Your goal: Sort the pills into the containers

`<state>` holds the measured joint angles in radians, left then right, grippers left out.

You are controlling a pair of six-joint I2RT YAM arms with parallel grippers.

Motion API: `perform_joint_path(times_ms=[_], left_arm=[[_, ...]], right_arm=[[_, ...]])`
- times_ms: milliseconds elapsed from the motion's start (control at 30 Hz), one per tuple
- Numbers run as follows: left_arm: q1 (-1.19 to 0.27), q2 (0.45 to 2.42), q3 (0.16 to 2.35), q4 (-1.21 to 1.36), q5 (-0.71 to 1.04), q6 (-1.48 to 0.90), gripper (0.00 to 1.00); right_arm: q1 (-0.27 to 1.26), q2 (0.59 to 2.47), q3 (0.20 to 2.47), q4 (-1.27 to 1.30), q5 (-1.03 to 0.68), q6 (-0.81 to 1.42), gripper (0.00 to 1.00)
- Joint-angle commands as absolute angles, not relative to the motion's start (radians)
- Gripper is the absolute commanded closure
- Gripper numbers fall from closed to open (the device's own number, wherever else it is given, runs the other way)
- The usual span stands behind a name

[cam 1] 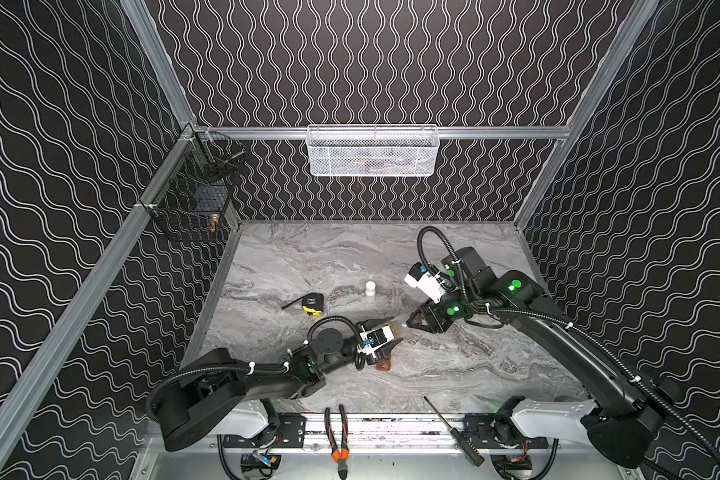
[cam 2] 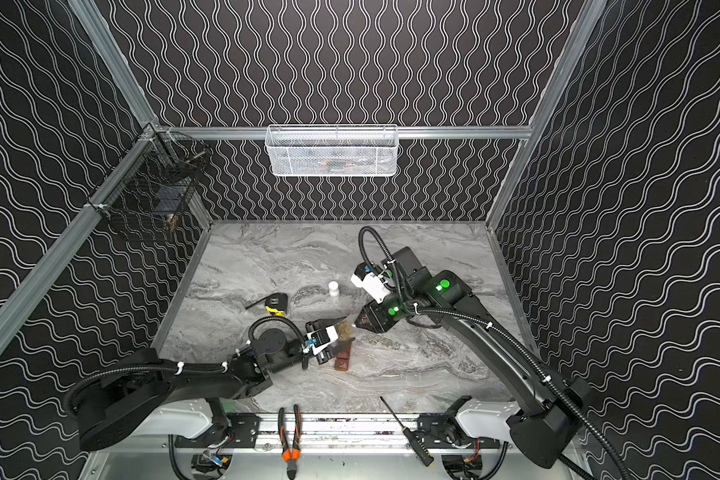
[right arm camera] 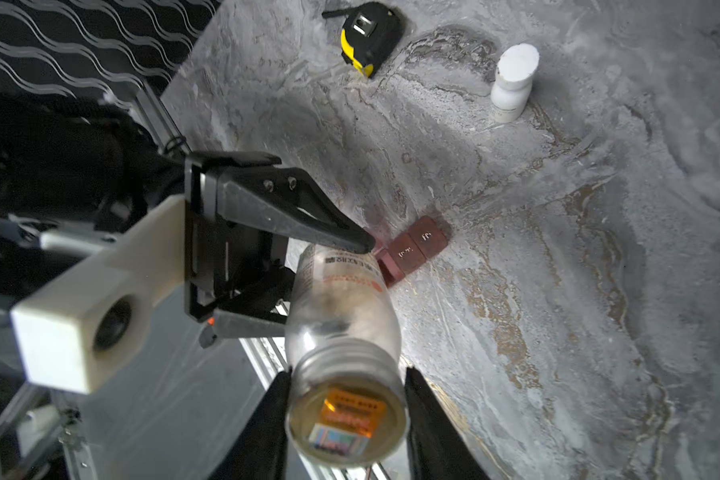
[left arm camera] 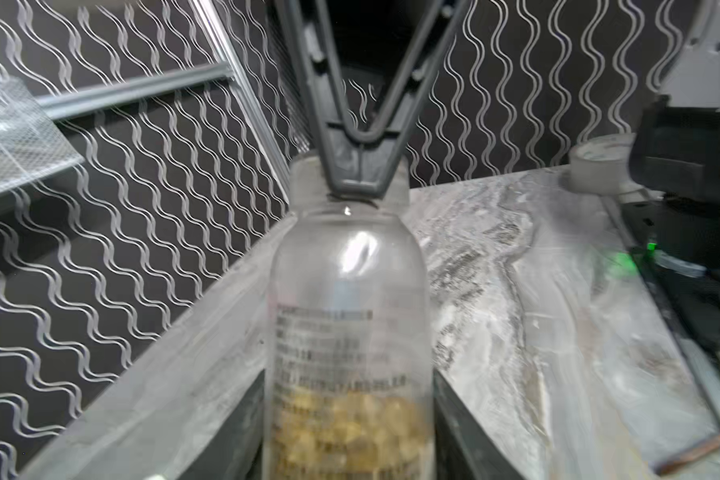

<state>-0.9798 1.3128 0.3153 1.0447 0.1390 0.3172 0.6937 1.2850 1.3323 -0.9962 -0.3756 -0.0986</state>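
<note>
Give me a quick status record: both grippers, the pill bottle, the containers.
left gripper: shut on the clear bottle, held sideways
right gripper: shut on the cap
clear bottle: capped, yellowish pills inside
containers: on the table, partly hidden behind the bottle, visible lids shut
nearby: white bottle upright, tape measure, both untouched

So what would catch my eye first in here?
A clear bottle of yellow pills is held in the air between both arms: the left jaws grip its body, the right jaws clamp its cap. Close below it on the marble table lies the reddish-brown strip of containers, its visible lids shut.
</note>
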Motion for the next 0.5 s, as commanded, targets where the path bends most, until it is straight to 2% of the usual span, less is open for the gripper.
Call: perform_joint_path(times_ms=[0, 233, 467], left_arm=[[-0.980, 1.282, 0.311, 1.093, 0.238, 0.307, 1.00], [-0.980, 1.288, 0.303, 1.105, 0.224, 0.312, 1.00], [-0.980, 1.346, 0.303, 1.168, 0.224, 0.299, 1.00]], right_arm=[[0.727, 1.321, 1.364, -1.010, -0.278, -0.247, 0.59], [0.745, 1.342, 1.396, -1.022, -0.271, -0.266, 0.56], [0.744, 1.318, 1.377, -1.012, -0.260, -0.260, 0.48]])
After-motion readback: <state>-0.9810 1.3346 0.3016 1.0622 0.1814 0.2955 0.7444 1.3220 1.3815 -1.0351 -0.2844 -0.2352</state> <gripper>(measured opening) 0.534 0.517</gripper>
